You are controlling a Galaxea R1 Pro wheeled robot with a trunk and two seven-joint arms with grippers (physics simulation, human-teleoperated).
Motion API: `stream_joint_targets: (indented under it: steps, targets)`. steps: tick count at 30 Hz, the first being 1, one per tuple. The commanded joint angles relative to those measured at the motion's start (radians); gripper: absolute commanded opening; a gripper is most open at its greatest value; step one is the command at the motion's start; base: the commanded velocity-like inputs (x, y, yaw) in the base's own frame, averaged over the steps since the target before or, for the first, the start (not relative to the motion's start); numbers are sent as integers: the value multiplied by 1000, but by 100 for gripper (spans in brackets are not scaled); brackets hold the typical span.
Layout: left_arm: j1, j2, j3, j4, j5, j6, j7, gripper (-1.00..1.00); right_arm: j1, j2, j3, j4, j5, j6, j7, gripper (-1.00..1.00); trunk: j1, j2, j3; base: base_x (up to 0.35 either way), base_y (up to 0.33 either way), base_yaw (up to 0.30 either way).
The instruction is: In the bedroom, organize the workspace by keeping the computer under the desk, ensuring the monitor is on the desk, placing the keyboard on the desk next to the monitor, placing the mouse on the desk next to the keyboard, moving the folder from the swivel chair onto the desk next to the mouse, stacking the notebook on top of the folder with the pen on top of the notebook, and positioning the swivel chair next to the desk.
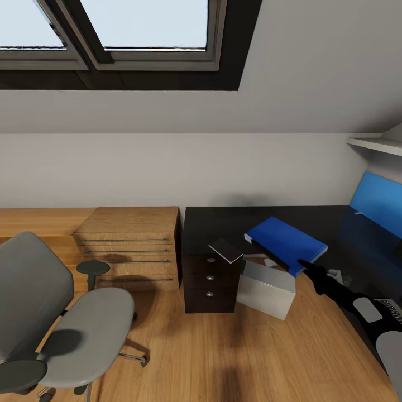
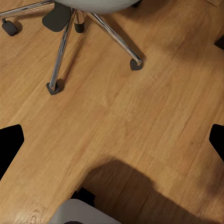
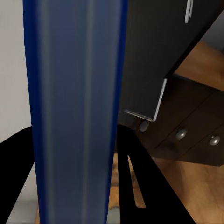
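Status: we hold the folder [image 1: 286, 244] in our right hand [image 1: 304, 263], its black fingers closed on one edge; the bright blue slab hangs tilted just above the surface [image 1: 223, 223], not yet laid down. In the right wrist view the folder [image 3: 74, 112] runs as a broad blue band between the fingers.

Left hand [image 2: 112, 142]: fingers spread wide, nothing between them, over bare floor near the swivel chair [image 1: 50, 318].

Done, as we judge it: folder off the seat; computer [image 1: 265, 289], a matte light-grey box, stands on the floor at the surface's edge, beside the drawer unit.

Left: setting the folder down, stacking, moving the chair close. Notebook [image 1: 226, 249], thin, dark cover with pale edges, lies at the corner above the drawers. Monitor, keyboard, mouse and pen: we cannot place them.

Materials: glossy black surface; round silver knobs; grey upholstery; chrome star base [image 2: 74, 37] on black castors; warm wood-plank floor [image 1: 223, 357].
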Motion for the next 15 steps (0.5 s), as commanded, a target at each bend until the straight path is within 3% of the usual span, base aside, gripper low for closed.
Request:
stream_joint_targets:
  steps: [1,15]
  targets:
    - [-1,0,-3,0,10,-3,-2,100,-1,0,-4,1,-2,7,14,-100,1,-2,-2,0,0,0]
    - [-1,0,-3,0,10,-3,-3,100,-1,0,-3,0,0,32,45,-100,1,-2,-5,0,0,-23]
